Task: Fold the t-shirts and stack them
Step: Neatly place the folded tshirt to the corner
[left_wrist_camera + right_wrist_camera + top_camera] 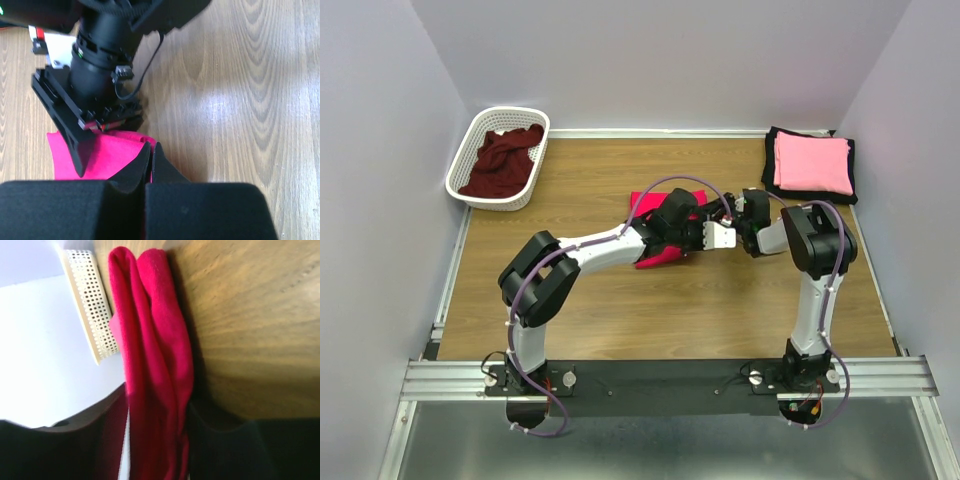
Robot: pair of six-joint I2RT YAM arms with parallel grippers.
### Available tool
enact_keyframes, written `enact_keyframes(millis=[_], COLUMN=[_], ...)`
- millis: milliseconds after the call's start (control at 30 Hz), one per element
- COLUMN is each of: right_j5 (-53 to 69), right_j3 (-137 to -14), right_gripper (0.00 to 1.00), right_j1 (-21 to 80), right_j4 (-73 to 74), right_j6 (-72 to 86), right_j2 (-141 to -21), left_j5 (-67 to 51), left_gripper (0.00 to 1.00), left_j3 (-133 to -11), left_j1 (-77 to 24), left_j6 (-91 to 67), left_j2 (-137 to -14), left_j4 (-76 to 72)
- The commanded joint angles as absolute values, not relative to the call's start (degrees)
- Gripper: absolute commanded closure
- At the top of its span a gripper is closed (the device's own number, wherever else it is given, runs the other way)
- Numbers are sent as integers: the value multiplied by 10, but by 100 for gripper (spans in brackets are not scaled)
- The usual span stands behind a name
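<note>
The dark maroon t-shirt (503, 160) lies in the white lattice basket (457, 165). Right of the basket, the left gripper (151, 152) pinches and the right gripper (157, 405) is closing on the bunched crimson-red t-shirt (655, 258). Farthest right of the basket, the folded pink t-shirt (812, 162) rests on the black t-shirt (770, 150).

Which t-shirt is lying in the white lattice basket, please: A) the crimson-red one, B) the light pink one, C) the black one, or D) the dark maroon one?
D: the dark maroon t-shirt lies crumpled in the white lattice basket; the light pink t-shirt rests folded on the black t-shirt far right, and the crimson-red t-shirt is mid-table.
</note>
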State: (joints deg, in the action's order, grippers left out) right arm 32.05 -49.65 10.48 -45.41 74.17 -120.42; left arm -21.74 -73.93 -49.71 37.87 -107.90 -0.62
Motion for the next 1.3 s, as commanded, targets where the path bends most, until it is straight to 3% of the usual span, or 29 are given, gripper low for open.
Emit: enact_keyframes(millis=[0,100,133,167,200,267,300,400,467,500,600,800,1267], right_j5=[265,263,268,273,284,285,285,276,256,247,234,215,199], right_j3=[-498,-501,-512,-523,-555,-594,-636,-720,-782,-799,-856,-961,-1142], right_gripper=[56,67,79,84,89,96,99,99,99,100,100,99,99], right_j1=[117,118,118,117,117,116,116,114,112,104,90,39,-37], right_j4=[-440,-439,-439,-422,-399,-308,-242,-126,-48,-29,33,109,222], right_j6=[730,718,696,681,638,576,510,354,295,248,191,64,-53], right_j2=[-1241,-1243,-1242,-1241,-1236,-1221,-1216,-1216,-1216,-1216,-1221,-1238,-1256], left_j5=[-236,-239,-239,-239,-240,-240,-241,-250,-253,-254,-254,-243,-221], left_gripper=[100,100,100,94,80,62,59,51,37,19,3,3,3], left_j3=[-764,-761,-758,-750,-744,-717,-703,-693,-688,-686,-677,-644,-586], left_j1=[-497,-497,-497,-497,-496,-489,-478,-455,-439,-423,-396,-368,-367], left_j6=[367,366,364,360,356,350,336,312,294,289,257,248,237], left_j2=[-1077,-1074,-1068,-1063,-1045,-1022,-998,-966,-942,-927,-904,-846,-799], left_j4=[-22,-22,-22,-22,-21,-20,-17,16,38,57,74,97,82])
